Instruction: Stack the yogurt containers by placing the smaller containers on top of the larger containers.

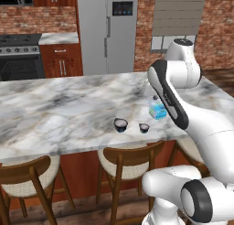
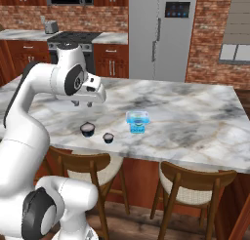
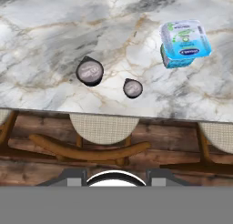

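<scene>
In the left base view, the light blue tub sits on the marble counter near its front edge, partly behind the white arm; the wider dark cup and the narrower dark cup stand just beside each other, in front of the tub and toward the stove side of it. In the right base view, the gripper hangs above the counter, well apart from the tub and short of both cups, out by the counter's front edge, with the narrower cup between the wider cup and the tub; whether the fingers are open or closed cannot be told, and nothing is seen held in them. In the hand view, both cups and the tub stand upright and apart, nothing stacked. The step in hand is likely reaching for a cup: the hand should centre over one whitish top, descend straight, and grip the tapering wall high enough that it cannot slip out.
</scene>
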